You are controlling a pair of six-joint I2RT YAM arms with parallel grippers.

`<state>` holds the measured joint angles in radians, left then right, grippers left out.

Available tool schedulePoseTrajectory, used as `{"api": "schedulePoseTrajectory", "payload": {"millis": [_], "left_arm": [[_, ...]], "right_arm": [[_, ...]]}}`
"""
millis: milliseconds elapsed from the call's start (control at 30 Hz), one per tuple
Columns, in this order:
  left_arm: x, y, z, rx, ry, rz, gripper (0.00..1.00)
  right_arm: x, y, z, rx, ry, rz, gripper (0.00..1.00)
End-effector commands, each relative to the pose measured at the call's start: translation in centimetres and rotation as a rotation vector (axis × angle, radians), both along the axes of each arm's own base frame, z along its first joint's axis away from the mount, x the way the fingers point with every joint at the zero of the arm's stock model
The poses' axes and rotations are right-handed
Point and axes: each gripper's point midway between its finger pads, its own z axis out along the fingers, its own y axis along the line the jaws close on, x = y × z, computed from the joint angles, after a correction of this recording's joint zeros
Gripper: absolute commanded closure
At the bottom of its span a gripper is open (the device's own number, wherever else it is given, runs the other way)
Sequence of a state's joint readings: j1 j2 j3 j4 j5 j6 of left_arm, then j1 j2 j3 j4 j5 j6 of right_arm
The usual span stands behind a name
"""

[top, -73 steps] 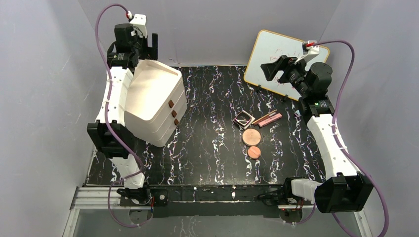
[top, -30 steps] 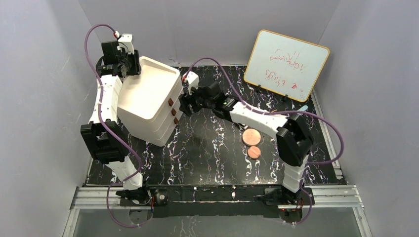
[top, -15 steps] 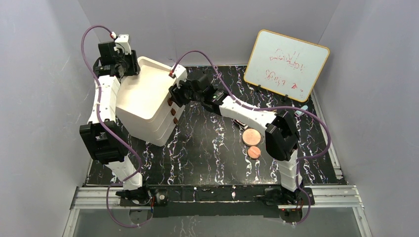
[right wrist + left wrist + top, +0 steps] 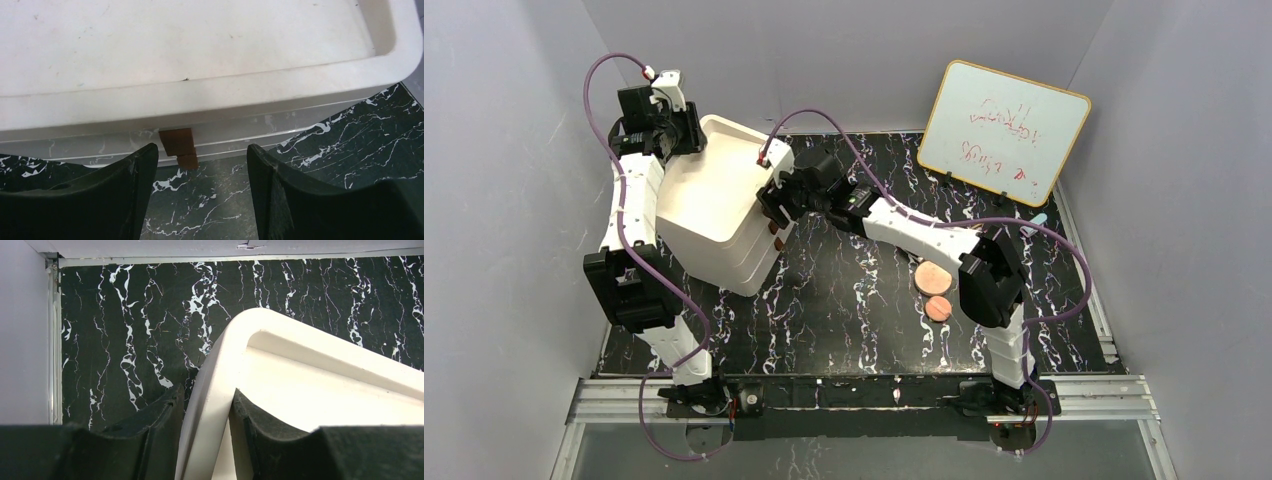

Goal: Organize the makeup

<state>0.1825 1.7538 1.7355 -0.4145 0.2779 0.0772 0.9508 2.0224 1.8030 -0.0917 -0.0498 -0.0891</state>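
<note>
Of the makeup, two copper-pink discs lie right of centre on the black marble table: the larger disc (image 4: 932,275) and the smaller disc (image 4: 938,308) nearer me. The compact and sticks are hidden under my right arm. My left gripper (image 4: 686,130) (image 4: 207,405) is shut on the back-left rim of the white drawer unit (image 4: 714,200) (image 4: 310,385), one finger outside the wall and one inside. My right gripper (image 4: 772,200) (image 4: 202,155) hangs open at the unit's (image 4: 200,50) front. The brown knobs (image 4: 177,142) sit just beyond its fingertips, untouched.
Two lower drawer knobs (image 4: 778,236) show below my right gripper. A whiteboard (image 4: 1004,130) leans at the back right, with a small light-blue cylinder (image 4: 1036,218) near its foot. Grey walls close in the table on three sides.
My right arm has swung from the back right across the table to the drawer unit's front, covering the compact and sticks. Its jaws narrowed briefly and widened again. The left gripper has moved toward the front left and shut on the drawer unit's rim.
</note>
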Motion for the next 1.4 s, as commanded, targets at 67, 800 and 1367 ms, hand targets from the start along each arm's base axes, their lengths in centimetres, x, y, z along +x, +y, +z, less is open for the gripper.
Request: {"api": "schedulePoseTrajectory", "payload": {"millis": [67,800,1367], "left_arm": [[-1.2,0.9,0.7,-0.010,-0.001,0.027,0.65],[-1.2,0.8,0.5,-0.033,-0.004,0.015,0.66],[-1.2,0.7,0.3,-0.048,-0.001,0.015,0.66]], "right_arm": [[-1.6,0.4,2.7,0.040,-0.027,0.055,0.27],[0.0,1.4,0.8,0.005,-0.046,0.028,0.99],[-0.2,-5.9,0.1,-0.082,-0.103,-0.102,0.99]]}}
